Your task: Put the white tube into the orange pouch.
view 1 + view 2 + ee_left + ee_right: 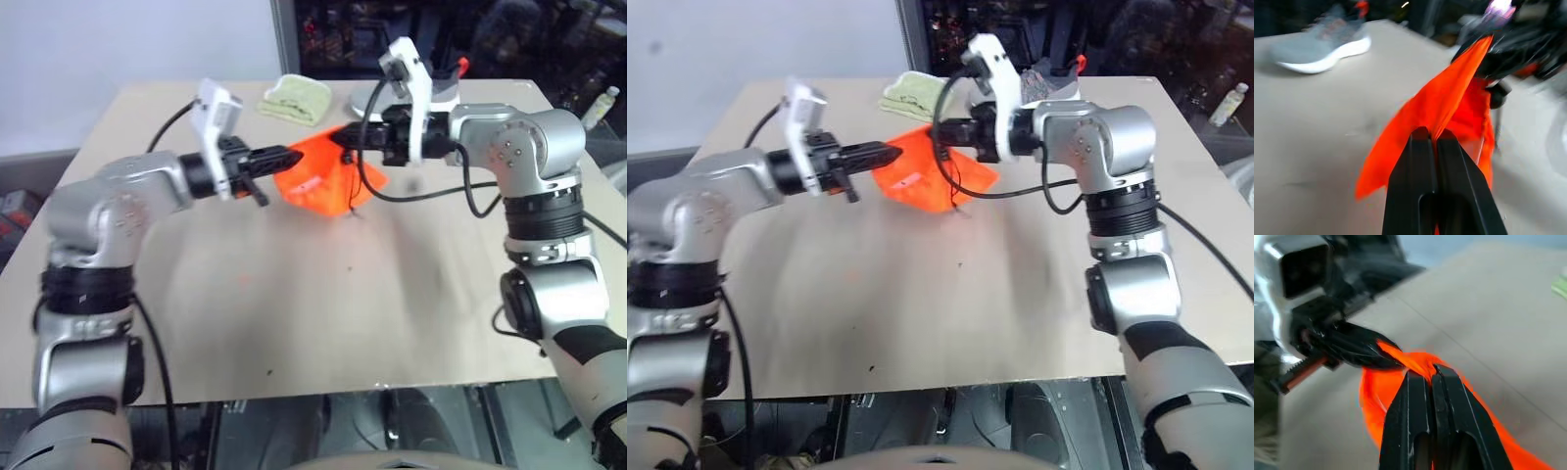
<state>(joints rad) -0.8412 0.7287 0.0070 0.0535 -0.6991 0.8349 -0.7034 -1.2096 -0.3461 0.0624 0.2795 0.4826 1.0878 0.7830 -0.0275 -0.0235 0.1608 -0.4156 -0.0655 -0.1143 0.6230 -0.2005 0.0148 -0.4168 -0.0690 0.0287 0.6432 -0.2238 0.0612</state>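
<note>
While both arms hold it off the table (294, 333), the orange pouch (318, 176) hangs stretched between them: left gripper (284, 157) pinches one edge, right gripper (345, 137) pinches the opposite edge, both pressed together on fabric. Probably spreading the mouth for loading. Long axis runs roughly gripper to gripper, body sagging down. White tube can't be made out.

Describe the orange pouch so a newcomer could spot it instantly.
Start at the tan table and look toward its far middle, between the two arms. There the orange pouch hangs above the tabletop, pinched by the left gripper on one side and the right gripper on the other. Unlike the pale green cloth behind it, it is bright orange.
</note>
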